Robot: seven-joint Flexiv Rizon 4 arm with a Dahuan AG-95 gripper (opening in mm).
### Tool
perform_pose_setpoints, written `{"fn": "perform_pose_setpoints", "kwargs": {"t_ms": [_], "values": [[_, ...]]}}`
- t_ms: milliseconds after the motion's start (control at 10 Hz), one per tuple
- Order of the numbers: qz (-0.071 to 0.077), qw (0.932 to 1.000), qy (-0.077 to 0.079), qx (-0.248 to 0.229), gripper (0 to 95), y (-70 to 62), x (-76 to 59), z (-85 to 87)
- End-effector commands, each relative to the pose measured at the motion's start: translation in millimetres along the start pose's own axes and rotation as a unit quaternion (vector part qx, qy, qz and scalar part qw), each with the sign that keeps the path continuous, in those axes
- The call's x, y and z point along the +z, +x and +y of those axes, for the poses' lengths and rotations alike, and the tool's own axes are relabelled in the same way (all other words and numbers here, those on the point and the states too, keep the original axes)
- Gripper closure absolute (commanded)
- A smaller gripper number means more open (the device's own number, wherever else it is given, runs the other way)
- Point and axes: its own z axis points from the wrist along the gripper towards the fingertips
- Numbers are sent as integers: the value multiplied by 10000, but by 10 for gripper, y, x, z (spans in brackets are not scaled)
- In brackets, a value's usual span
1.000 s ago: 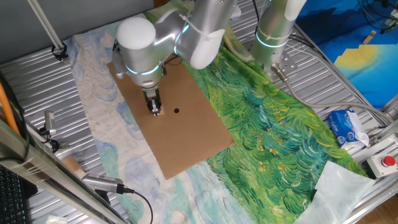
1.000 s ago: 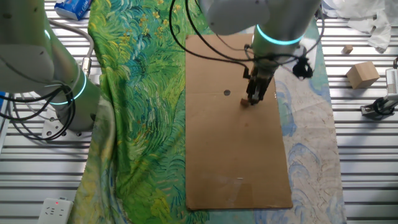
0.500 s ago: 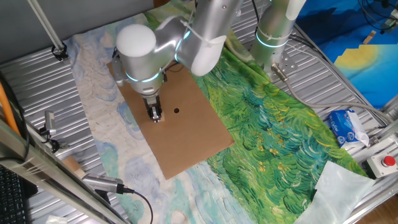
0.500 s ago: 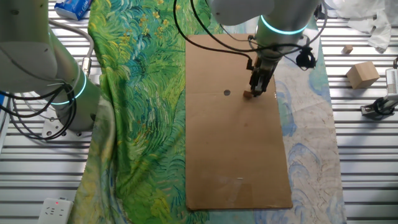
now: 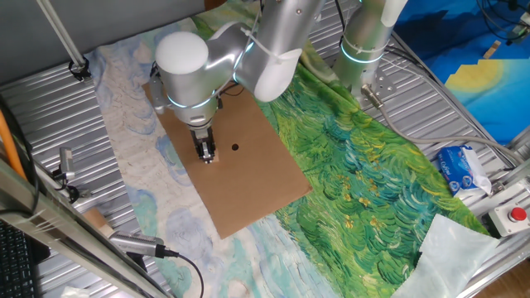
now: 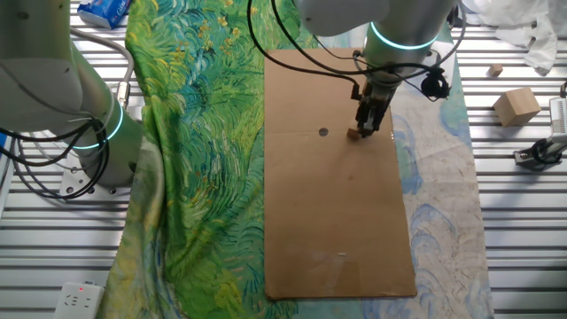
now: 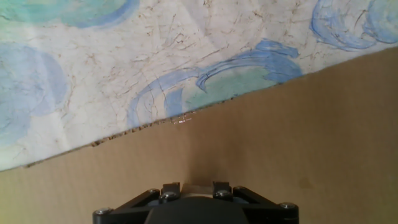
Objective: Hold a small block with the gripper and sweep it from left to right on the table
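Observation:
The gripper (image 5: 205, 153) points straight down onto the brown cardboard (image 5: 248, 186) and is shut on the small block (image 6: 353, 134), a tiny tan cube pressed against the cardboard. In one fixed view the gripper (image 6: 364, 129) stands just right of the small black dot (image 6: 322, 133). In the hand view the gripper (image 7: 196, 188) shows only as black finger bases at the bottom edge, with a sliver of the pale small block (image 7: 196, 190) between them. The table (image 5: 37, 99) is ribbed silver metal under the cloths.
A green swirly cloth (image 5: 364, 182) lies beside the cardboard and a pale blue cloth (image 5: 124, 124) on its other side. An upright silver arm column (image 5: 364, 41) stands behind. A larger wooden block (image 6: 516, 106) and a tiny cube (image 6: 496, 70) lie on the bare metal.
Over the last second the gripper slid a short way across the cardboard with the block. In the last half second it has hardly moved.

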Motion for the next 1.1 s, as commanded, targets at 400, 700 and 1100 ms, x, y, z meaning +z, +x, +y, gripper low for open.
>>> {"fn": "perform_pose_setpoints", "kwargs": {"t_ms": [400,700,1100], "values": [[35,10000,-34,-3,950,-59,0,188],[24,9998,-212,-3,950,-69,-7,201],[33,9998,-192,-4,950,-68,-2,202]]}}
